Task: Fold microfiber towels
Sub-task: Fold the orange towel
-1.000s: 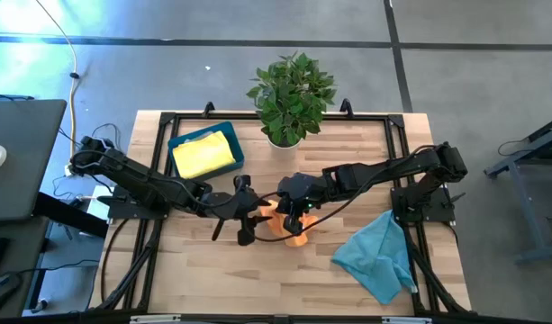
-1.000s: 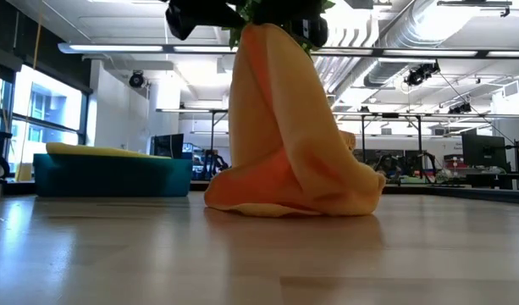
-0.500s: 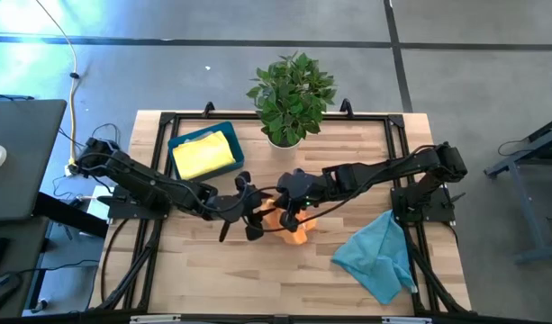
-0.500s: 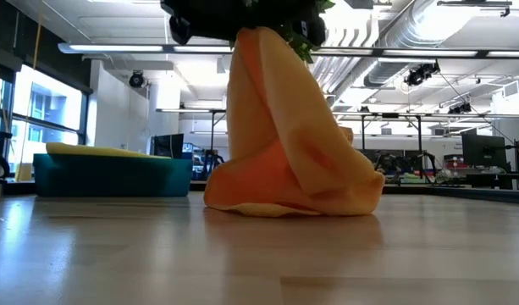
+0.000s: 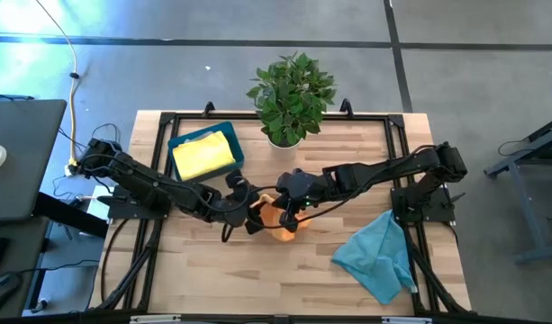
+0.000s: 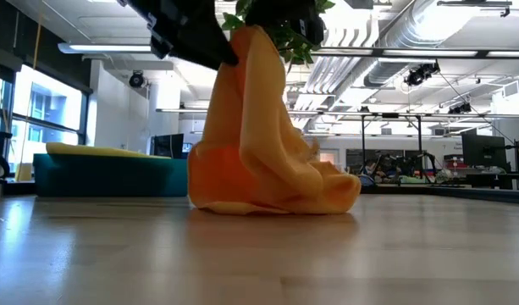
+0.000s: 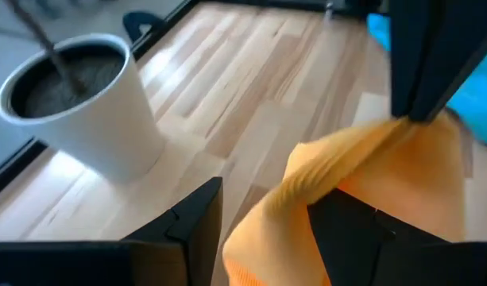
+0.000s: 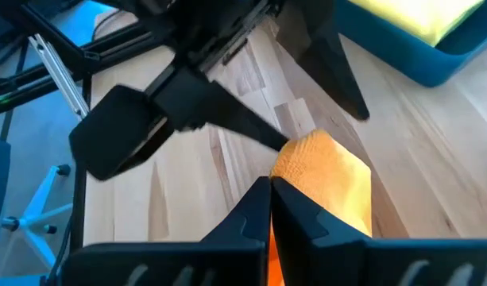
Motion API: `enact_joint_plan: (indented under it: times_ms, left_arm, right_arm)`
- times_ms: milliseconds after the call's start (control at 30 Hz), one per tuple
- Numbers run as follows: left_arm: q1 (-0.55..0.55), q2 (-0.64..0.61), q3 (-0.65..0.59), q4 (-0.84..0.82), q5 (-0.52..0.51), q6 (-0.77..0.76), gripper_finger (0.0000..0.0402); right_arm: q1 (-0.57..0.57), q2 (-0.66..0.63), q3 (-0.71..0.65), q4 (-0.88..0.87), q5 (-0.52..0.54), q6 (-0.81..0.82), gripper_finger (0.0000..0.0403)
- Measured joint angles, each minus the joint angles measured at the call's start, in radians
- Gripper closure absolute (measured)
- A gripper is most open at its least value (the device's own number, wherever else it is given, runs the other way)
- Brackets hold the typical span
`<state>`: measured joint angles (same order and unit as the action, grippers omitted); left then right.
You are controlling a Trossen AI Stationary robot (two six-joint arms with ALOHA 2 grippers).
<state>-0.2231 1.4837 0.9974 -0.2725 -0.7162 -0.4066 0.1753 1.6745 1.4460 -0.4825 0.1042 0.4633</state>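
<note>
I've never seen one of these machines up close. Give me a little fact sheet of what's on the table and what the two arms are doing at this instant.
Being handled: orange towel, lifted at the top, its lower part bunched on the table
Right gripper: shut on the orange towel's raised edge
Left gripper: open, fingers either side of the orange towel
Waiting: teal towel, crumpled near the right arm's base
In the blue tray: yellow towel
Also present: potted plant at the far edge

Obscured items — mid-table

Orange towel (image 5: pixel 283 219) mostly covered by both arms from above; low view crops the grippers — contact point with cloth unreadable.
</note>
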Motion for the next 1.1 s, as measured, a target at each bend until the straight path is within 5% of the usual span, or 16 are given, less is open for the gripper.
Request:
enact_joint_plan:
  times_ms: [400,633,867,1100]
  left_arm:
    - [-0.009,0.000,0.000,-0.297,0.004,-0.227,0.0232]
    - [-0.015,0.000,0.000,-0.161,0.118,-0.256,0.0232]
    - [-0.021,0.000,0.000,0.093,-0.034,-0.167,0.0232]
    - [0.001,0.000,0.000,0.120,-0.220,-0.129,0.0232]
  right_arm:
    - [-0.005,0.000,0.000,-0.017,-0.002,-0.023,0.0403]
    - [-0.015,0.000,0.000,-0.015,0.116,0.055,0.0403]
    - [-0.027,0.000,0.000,-0.015,0.152,0.127,0.0403]
    - [-0.024,0.000,0.000,0.019,0.155,0.140,0.0403]
